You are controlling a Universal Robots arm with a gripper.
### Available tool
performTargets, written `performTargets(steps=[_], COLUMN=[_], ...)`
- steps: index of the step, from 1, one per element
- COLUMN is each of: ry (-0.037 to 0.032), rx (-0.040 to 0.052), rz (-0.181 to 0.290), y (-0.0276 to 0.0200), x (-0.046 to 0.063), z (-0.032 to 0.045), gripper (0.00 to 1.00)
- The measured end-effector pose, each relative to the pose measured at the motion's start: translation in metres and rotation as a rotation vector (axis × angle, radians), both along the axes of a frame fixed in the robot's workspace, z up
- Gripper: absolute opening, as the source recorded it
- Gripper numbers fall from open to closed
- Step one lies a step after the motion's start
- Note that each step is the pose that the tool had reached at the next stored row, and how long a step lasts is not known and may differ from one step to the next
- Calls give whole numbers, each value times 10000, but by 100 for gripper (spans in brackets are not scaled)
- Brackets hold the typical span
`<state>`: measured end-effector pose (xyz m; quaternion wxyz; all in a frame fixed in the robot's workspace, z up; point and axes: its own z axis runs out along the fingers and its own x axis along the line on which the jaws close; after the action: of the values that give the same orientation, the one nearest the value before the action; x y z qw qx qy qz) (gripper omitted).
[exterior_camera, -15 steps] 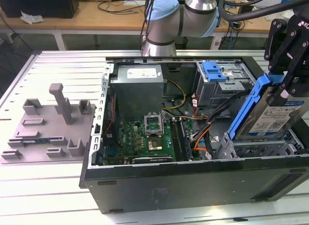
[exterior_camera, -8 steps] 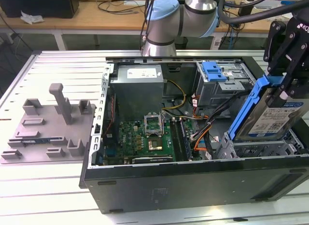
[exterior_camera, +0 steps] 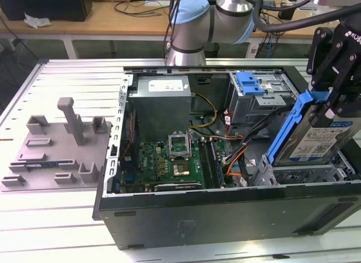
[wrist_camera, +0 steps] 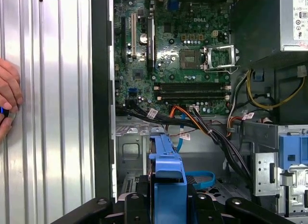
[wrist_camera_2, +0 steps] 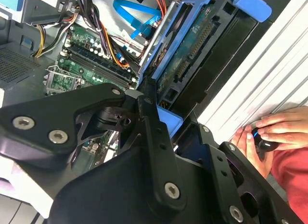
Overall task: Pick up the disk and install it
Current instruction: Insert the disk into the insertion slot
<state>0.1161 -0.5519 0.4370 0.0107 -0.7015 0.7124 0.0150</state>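
**Disk [exterior_camera: 326,140] gripped and hanging tilted over the case's right end**

At the exterior view's right, the black gripper [exterior_camera: 331,105] has its jaws closed on the upper end of the disk and holds it clear of the table. The disk leans steeply. Its labelled silver face looks toward the near side, and its blue carrier frame [exterior_camera: 286,127] runs down the edge toward the exterior view's left. Its lower end reaches down to the grey bay [exterior_camera: 304,174] in the near right corner of the open computer case [exterior_camera: 225,215]; whether it touches there cannot be told.

Farther back in the case stands the grey drive cage [exterior_camera: 265,102], topped by a blue bracket [exterior_camera: 251,82]. The motherboard [exterior_camera: 169,158] lies in the middle of the case floor, with the power supply [exterior_camera: 161,99] on its far side. Bundled cables [exterior_camera: 237,153] run between the motherboard and the bays.

In the second wrist view the disk's underside shows a green circuit board [wrist_camera_2: 192,46]. In the first wrist view the blue frame's edge sits between the two fingers [wrist_camera: 137,202].

A person's hand [wrist_camera_2: 274,130] rests on the slatted metal table [exterior_camera: 56,223] just outside the case wall, fingers around a small dark object. A grey fixture [exterior_camera: 62,144] sits on the table at the exterior view's left, well apart from the case.
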Motion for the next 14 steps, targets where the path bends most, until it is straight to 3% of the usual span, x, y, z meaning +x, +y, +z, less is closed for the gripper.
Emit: performTargets(steps=[8, 14], ry=[-1, 1], rx=[5, 7], rz=[1, 0], y=[0, 0], x=[1, 1], z=[-65, -58], gripper=[36, 36])
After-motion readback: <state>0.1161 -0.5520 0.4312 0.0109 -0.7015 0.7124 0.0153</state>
